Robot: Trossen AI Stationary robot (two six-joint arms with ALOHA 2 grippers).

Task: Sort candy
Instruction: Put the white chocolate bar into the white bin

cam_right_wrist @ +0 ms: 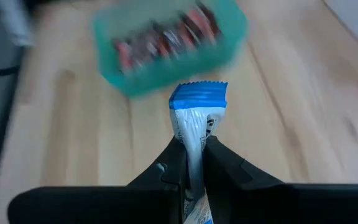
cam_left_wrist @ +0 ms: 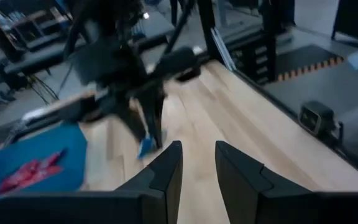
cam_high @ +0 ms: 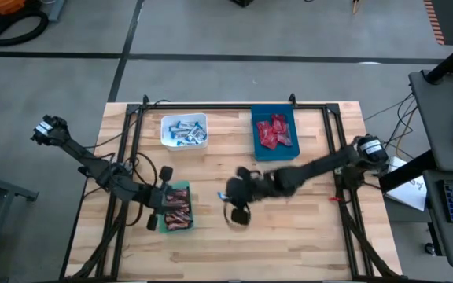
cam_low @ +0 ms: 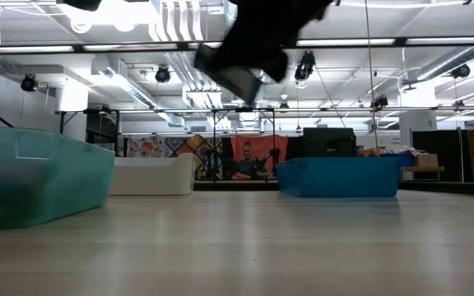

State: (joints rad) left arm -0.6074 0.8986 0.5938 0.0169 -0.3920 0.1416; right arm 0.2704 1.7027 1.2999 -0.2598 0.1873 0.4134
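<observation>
right gripper [cam_right_wrist: 192, 149] clamps blue-and-white mini bar [cam_right_wrist: 197, 115], long axis in line with fingers; green bin beyond it. left gripper [cam_left_wrist: 197, 165] fingers slightly parted, empty, over green bin [cam_high: 176, 208].

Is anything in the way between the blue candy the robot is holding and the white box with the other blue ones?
Nothing visible. The right gripper holds the blue-and-white candy above bare table, left of the blue bin, and the wood up to the white bin shows nothing on it.

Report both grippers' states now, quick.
Left gripper: open, empty, above the green bin.
Right gripper: shut on a blue-and-white bar, over mid-table.
</observation>
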